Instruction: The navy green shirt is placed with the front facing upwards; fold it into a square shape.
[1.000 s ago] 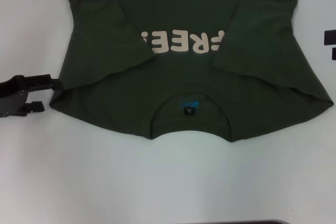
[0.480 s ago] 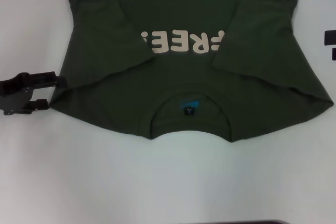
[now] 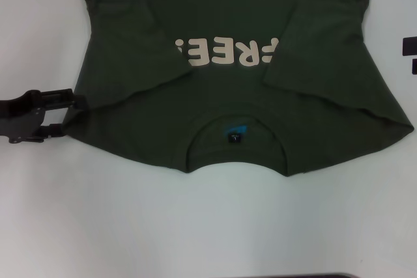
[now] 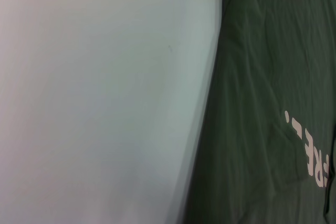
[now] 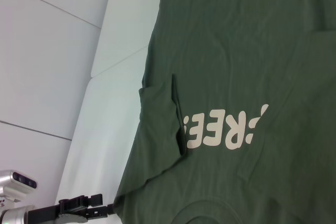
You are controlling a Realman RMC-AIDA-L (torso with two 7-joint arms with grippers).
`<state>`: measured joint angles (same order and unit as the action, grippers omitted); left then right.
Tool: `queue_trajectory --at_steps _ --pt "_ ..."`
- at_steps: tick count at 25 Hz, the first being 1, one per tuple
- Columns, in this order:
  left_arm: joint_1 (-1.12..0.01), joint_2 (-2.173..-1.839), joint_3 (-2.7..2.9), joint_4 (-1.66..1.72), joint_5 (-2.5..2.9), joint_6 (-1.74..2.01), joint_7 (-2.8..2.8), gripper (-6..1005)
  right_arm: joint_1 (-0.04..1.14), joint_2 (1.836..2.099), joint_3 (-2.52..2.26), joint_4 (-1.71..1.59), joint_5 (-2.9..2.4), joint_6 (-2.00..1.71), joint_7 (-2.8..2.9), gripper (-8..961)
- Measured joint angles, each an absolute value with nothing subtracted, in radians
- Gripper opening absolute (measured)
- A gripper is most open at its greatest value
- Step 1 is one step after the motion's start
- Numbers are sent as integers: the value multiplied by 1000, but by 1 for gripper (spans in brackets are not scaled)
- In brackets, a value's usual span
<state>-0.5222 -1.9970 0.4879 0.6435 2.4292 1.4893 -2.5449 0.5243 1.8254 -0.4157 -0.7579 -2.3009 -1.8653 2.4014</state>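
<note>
Shirt [image 3: 228, 96] flat on table [image 3: 195, 226], sleeves folded inward, left gripper [image 3: 64, 115] at 9 o'clock, jaws spread about shoulder edge, right gripper barely visible at 3 o'clock, jaws untellable

White table [image 3: 195, 226], navy green shirt [image 3: 228, 96] flat on it, sleeves folded inward.

left gripper [image 3: 64, 114] low at left, fingers parted, right arm barely visible

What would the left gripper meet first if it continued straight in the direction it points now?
The left gripper points toward the shirt and would probably meet its folded shoulder corner first. Its fingers already seem to straddle that edge, though the depth is unclear.
</note>
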Motion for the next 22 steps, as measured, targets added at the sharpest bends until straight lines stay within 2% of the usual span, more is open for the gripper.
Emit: queue_trajectory --at_steps 22 --pt "-562 -2005 494 620 2431 1475 -2538 949 527 1824 -408 -755 -2276 -1865 2387 928"
